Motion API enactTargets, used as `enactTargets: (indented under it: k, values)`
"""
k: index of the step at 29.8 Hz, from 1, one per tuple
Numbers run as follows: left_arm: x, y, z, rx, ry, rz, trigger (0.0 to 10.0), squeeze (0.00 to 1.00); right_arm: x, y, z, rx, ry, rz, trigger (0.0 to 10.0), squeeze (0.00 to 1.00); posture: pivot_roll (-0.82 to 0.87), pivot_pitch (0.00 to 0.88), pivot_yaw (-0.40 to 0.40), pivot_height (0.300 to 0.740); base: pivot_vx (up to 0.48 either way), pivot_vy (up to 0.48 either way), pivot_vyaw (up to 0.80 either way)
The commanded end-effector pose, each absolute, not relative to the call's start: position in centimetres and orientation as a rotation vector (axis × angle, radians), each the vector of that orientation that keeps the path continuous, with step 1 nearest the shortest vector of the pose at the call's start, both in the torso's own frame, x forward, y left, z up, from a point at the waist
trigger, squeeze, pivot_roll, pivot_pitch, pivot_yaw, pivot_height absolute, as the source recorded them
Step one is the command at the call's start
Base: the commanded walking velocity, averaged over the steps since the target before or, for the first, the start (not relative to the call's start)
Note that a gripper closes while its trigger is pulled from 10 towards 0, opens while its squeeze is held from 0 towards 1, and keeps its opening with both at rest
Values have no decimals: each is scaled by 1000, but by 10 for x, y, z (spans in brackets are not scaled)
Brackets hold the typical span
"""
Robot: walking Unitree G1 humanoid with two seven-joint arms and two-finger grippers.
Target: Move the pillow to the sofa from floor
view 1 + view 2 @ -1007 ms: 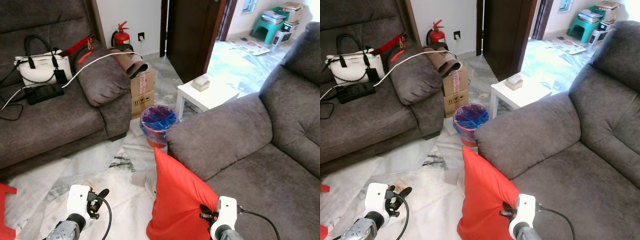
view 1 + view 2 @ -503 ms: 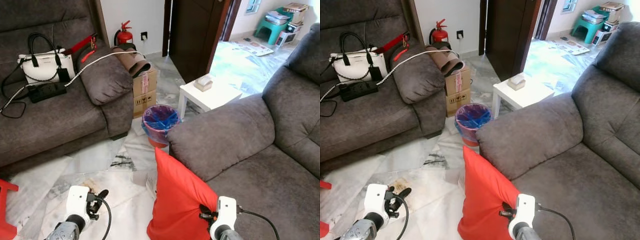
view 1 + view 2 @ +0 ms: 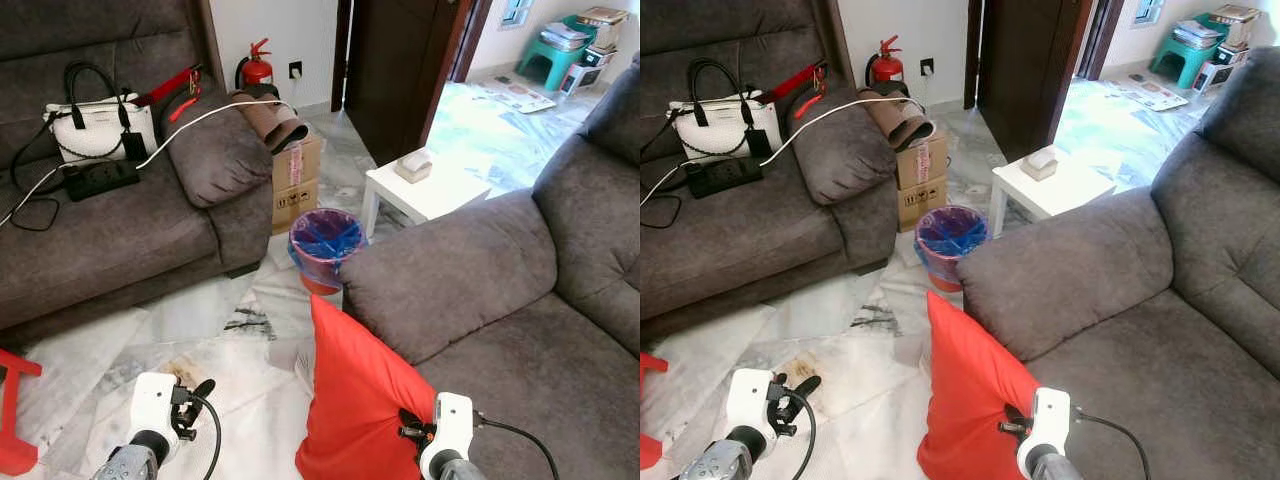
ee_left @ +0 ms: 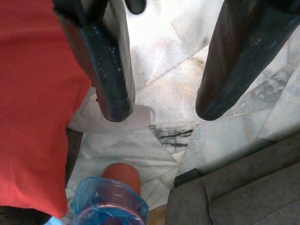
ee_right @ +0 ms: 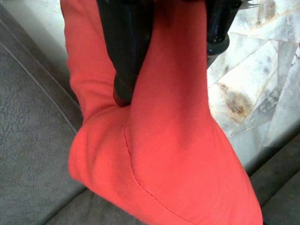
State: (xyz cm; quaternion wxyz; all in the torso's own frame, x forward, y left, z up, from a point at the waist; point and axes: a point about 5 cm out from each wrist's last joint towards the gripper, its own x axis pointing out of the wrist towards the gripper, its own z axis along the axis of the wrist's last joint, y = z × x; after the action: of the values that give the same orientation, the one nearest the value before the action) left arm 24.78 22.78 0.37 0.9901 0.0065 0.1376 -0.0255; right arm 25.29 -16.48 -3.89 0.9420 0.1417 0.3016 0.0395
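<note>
A red pillow [image 3: 358, 395] is held up in the air at the front edge of the grey sofa [image 3: 500, 340] on my right, its top corner level with the armrest. My right gripper [image 5: 169, 70] is shut on the pillow, with cloth bunched between the two black fingers [image 5: 126, 56]. The pillow [image 5: 178, 154] hangs over the sofa seat and the marble floor. My left gripper [image 4: 164, 110] is open above the marble floor, nothing between its fingers, with the pillow [image 4: 33, 103] beside it. The left arm's fingers [image 3: 200, 390] show low at the left.
A bin with a blue bag [image 3: 325, 245] stands on the floor by the sofa armrest. Behind it are a cardboard box [image 3: 297, 180] and a white side table [image 3: 425, 190]. A second grey sofa [image 3: 100, 240] at left holds a white handbag [image 3: 100, 120]. A red stool [image 3: 12, 420] sits at far left.
The whole picture has slid a little, so the camera has moved. The right gripper still holds the pillow in the same pose, and the left gripper stays open.
</note>
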Motion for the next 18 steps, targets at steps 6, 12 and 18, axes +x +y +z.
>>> enactTargets:
  k: [6,12,18]
  values:
    - [242,228,0,3,281,-46,10000,0,265,-169,-27,277,532,88,10000,0,185,144,-22,740,0,0,0]
    - [242,228,1,2,279,-45,10000,0,265,-169,-27,276,532,87,10000,0,185,146,-22,740,0,0,0]
    - [243,228,1,5,277,-43,10000,0,265,-169,-27,276,531,83,10000,0,186,145,-23,740,0,0,0]
